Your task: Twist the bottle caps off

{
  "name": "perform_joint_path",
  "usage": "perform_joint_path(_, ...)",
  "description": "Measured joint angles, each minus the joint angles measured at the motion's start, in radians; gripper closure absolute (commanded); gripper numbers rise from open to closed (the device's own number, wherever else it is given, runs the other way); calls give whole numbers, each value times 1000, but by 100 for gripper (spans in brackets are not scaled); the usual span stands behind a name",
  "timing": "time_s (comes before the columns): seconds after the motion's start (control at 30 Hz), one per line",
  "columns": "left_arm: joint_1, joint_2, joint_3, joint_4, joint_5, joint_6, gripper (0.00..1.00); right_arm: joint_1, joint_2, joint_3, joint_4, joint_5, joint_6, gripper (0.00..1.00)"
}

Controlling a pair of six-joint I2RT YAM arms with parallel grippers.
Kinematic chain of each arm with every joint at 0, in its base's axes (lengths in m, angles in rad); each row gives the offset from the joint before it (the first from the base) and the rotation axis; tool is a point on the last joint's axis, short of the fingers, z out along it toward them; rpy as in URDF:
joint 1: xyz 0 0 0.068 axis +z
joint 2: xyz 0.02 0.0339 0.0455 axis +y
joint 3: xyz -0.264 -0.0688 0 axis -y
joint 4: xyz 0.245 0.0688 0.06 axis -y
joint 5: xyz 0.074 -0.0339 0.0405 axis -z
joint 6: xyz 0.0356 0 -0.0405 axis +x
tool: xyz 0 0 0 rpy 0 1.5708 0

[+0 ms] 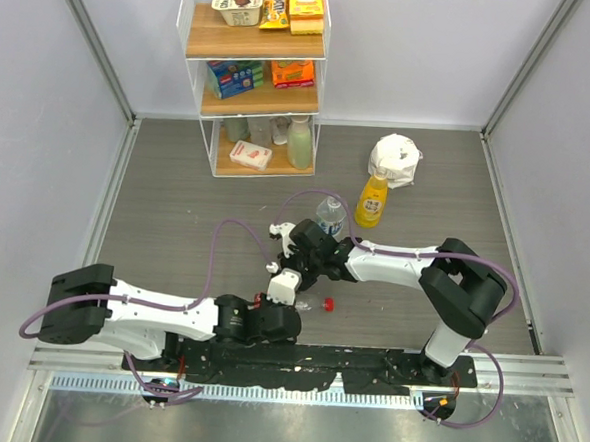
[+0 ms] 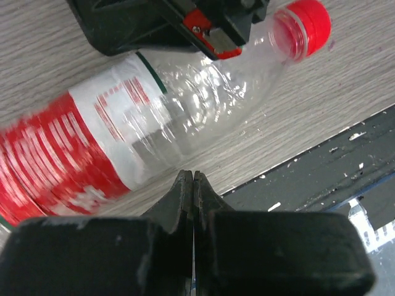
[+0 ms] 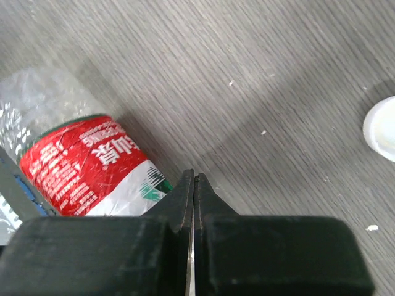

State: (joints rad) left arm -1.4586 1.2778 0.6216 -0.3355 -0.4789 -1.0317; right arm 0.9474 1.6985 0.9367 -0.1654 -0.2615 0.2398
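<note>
A clear bottle with a red and white label [image 2: 92, 135] lies on its side on the wooden table, its red cap [image 2: 305, 24] screwed on its neck. From above, that red cap [image 1: 328, 304] points right, between the two arms. My left gripper [image 2: 193, 176] is shut and empty, just beside the bottle's body. My right gripper [image 3: 193, 179] is also shut and empty, next to the labelled end of the bottle [image 3: 80, 166]. A loose white cap [image 3: 381, 129] lies on the table. The blue-label bottle [image 1: 328, 215] and the yellow bottle [image 1: 372, 199] stand upright behind.
A wire shelf [image 1: 252, 78] with snack boxes and a pale green bottle [image 1: 300, 141] stands at the back. A white bag [image 1: 397, 159] lies behind the yellow bottle. The black base rail [image 1: 316, 363] runs along the near edge.
</note>
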Motion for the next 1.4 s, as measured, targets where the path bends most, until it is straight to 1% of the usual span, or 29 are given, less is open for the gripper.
perform_joint_path(0.07,0,7,0,8,-14,2,98,0,1,0,15,-20,0,98)
perform_joint_path(0.17,0,7,-1,23,-39,4,92,0,1,0,42,-69,-1,98)
perform_joint_path(0.23,-1,0,-6,37,-50,12,86,0,1,0,53,-90,-2,98)
perform_joint_path(0.33,-1,-56,-26,55,-64,32,70,0,-2,0,60,-101,-2,98)
perform_joint_path(0.4,-1,-114,-36,64,-71,58,56,0,-12,0,60,-101,-2,98)
perform_joint_path(0.5,-1,-228,-40,76,-69,116,30,0,-50,7,49,-89,-2,96)
perform_joint_path(0.53,-1,-267,-40,78,-69,136,21,0,-68,13,43,-83,-1,93)
perform_joint_path(0.63,-1,-365,-39,68,-67,192,4,1,-134,38,24,-47,3,89)
perform_joint_path(0.67,-1,-385,-36,53,-68,203,0,1,-156,47,19,-37,5,87)
perform_joint_path(0.73,-1,-422,-21,0,-73,229,0,1,-219,62,11,-2,15,84)
perform_joint_path(0.77,-1,-435,-11,-30,-79,237,0,1,-251,67,8,14,21,76)
perform_joint_path(0.8,-1,-444,2,-61,-84,247,0,1,-277,70,6,27,25,72)
perform_joint_path(0.83,-1,-450,15,-91,-91,257,0,1,-312,71,4,47,29,64)
perform_joint_path(0.87,-1,-451,29,-120,-98,264,0,1,-342,73,0,66,34,60)
perform_joint_path(0.9,-1,-450,40,-144,-103,272,0,1,-365,74,-3,80,37,48)
perform_joint_path(0.93,-1,-442,59,-177,-107,283,0,0,-391,74,-9,98,40,44)
perform_joint_path(0.97,-1,-433,72,-198,-109,290,0,-1,-414,74,-17,116,44,36)
perform_joint_path(1.1,-1,-334,146,-286,-114,348,0,-11,-481,74,-50,174,49,21)
perform_joint_path(1.17,-1,-262,179,-314,-115,388,0,-19,-499,74,-63,193,48,15)
perform_joint_path(1.23,2,-193,198,-325,-111,424,1,-34,-514,72,-77,201,49,12)
perform_joint_path(1.33,24,-96,211,-327,-73,481,0,-83,-533,58,-95,196,52,11)
perform_joint_path(1.4,52,-49,211,-325,-37,515,0,-141,-544,40,-104,164,61,11)
